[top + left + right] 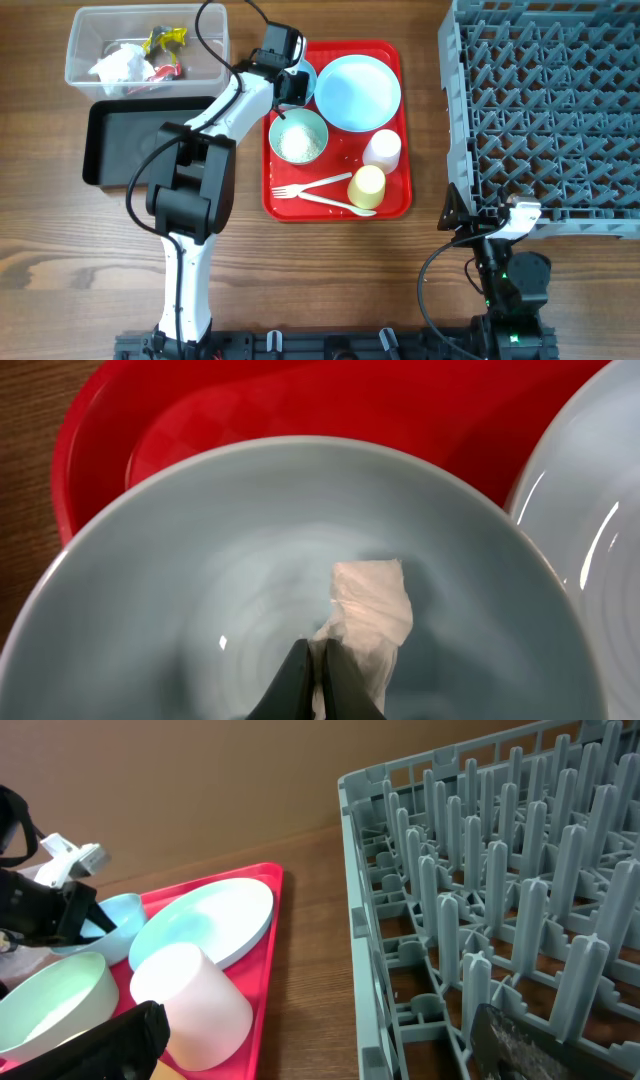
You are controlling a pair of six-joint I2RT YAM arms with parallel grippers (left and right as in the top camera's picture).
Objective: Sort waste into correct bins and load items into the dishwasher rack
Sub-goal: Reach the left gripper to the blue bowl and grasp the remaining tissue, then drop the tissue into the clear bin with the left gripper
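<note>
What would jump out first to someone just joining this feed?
The bright red tray in the middle of the overhead view, carrying a large light-blue plate. The left gripper is down inside a small bowl at the tray's far-left corner, shut on white tissue. The big grey-blue rack fills the right side.

The hand [318, 652] is down inside a light-blue bowl [180, 590]. Its two dark fingers [295, 685] pinch a crumpled white tissue [370, 610]. The bowl sits on a red tray [300, 410], with a big plate [590, 530] just beside it. Brown worktop [30, 440] shows at the left.
</note>
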